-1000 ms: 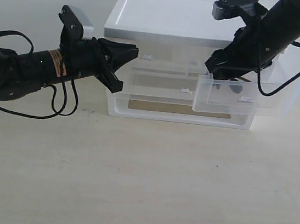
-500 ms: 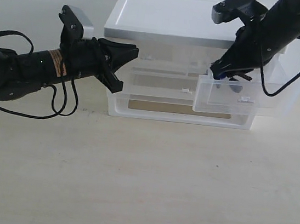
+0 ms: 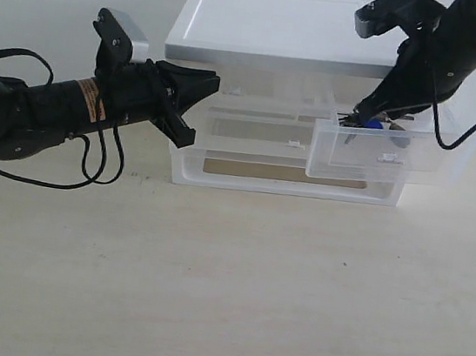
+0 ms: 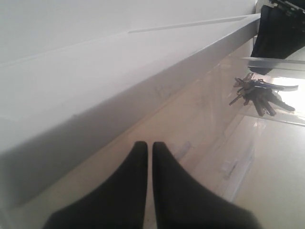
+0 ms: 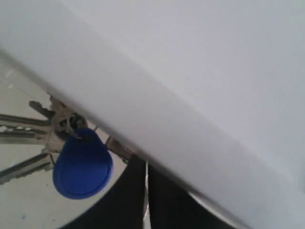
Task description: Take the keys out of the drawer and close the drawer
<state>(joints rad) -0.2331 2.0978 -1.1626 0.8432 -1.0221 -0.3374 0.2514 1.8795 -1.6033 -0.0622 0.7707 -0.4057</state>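
The right end effector [image 3: 367,116] has its fingers pressed together on the keys [image 3: 364,124]; in the right wrist view the two dark fingers [image 5: 131,191] meet with only a hairline slit between them, pinching one metal piece of the bunch. From there the rest of the bunch hangs just below and beside the fingertips, the round blue fob [image 5: 83,168] dangling off the ring with the silver blades fanned out next to it. The keys sit at rim level of the drawer [image 3: 380,163], over its open top, and a blade or two dips down behind the translucent front wall. That drawer stands pulled well out from the right half of the organizer [image 3: 276,25], its white tab handle [image 3: 388,158] facing forward.

Over on the other side, the left end effector [image 4: 149,143] is closed on nothing, fingers side by side with a thin gap. It hovers by the organizer's left front corner, well apart from the keys; whether it touches the plastic I can't tell. The organizer rests on the pale bench [image 3: 222,299]
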